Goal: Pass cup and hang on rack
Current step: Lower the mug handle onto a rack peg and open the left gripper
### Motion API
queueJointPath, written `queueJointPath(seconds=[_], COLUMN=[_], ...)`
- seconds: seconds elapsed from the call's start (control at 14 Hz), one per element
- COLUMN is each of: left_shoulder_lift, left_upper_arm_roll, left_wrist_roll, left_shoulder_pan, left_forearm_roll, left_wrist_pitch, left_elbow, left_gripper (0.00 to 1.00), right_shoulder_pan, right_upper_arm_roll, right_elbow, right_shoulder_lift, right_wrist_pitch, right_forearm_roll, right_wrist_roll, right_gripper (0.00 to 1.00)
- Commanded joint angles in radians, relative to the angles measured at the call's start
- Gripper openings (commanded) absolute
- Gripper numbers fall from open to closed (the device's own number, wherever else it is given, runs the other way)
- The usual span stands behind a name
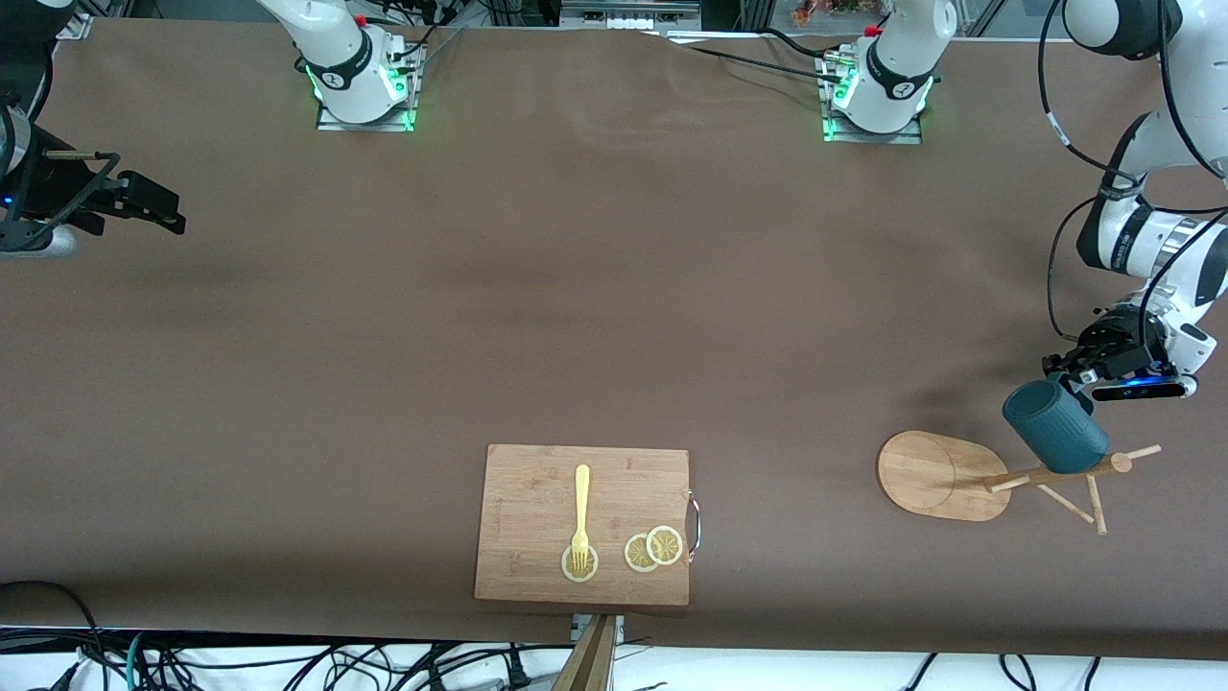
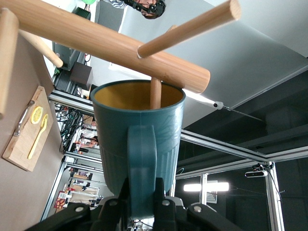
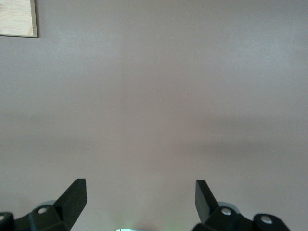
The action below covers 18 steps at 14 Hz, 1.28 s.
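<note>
1. Lying nearest the front camera: a board (image 1: 583, 523) on the table (image 1: 576, 317), carrying a yellow fork (image 1: 580, 518) and three lemon slices (image 1: 652, 549); the fork's tines rest on one slice, the other two overlap beside the board's metal handle (image 1: 695, 523).
2. Rack (image 1: 1046, 477), toward the left arm's end of the table: oval base (image 1: 935, 475) on the table, post and pegs rising from it. One peg enters the cup's mouth, as the left wrist view shows (image 2: 156, 94).
3. Cup (image 1: 1055, 427), teal with yellow inside: tilted in the air over the rack's post, mouth toward the pegs, touching or just beside the post; full hanging cannot be told.
4. Left gripper (image 1: 1079, 376): over the table just beside the rack, fingers clamped together on the cup's handle (image 2: 142, 168).
5. Right gripper (image 1: 158, 206): waiting at the right arm's end of the table, well apart from the cup, fingers (image 3: 74, 197) spread wide with nothing between them, bare table below.
</note>
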Motion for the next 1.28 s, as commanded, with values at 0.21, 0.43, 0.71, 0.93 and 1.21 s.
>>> queueJointPath(seconds=[0.21,0.43,0.71,0.93,1.21], left_shoulder_lift=[0.063,0.064,0.062,0.053,0.008], left_upper_arm_roll=[-0.004,-0.004,-0.002,0.005,0.041], left_wrist_roll=[0.014,0.041,0.07,0.123,0.159], left_shoulder_pan=[0.002,0.005,0.008,0.028,0.037], left_forearm_roll=[-0.054,-0.048,0.003,0.136,0.374], left_wrist_pitch=[-0.008,-0.008,-0.014,-0.014,-0.019], left_elbow=[0.043,0.043,0.035,0.034,0.029], left_gripper=[0.39,0.55,1.0,1.0,1.0], right_shoulder_pan=[0.003,0.003,0.003,0.003,0.003], right_upper_arm_roll=[-0.001,-0.001,-0.001,-0.001,-0.001], right_elbow=[0.018,0.018,0.018,0.018,0.018], right_shoulder_lift=[-0.002,-0.002,-0.002,-0.002,-0.002], right_wrist_pitch=[-0.025,-0.025,-0.023,-0.023,-0.023], right_forearm_roll=[0.003,0.003,0.003,0.003,0.003], right_wrist_roll=[0.014,0.014,0.014,0.014,0.014], right_gripper=[1.0,1.0,1.0,1.0,1.0])
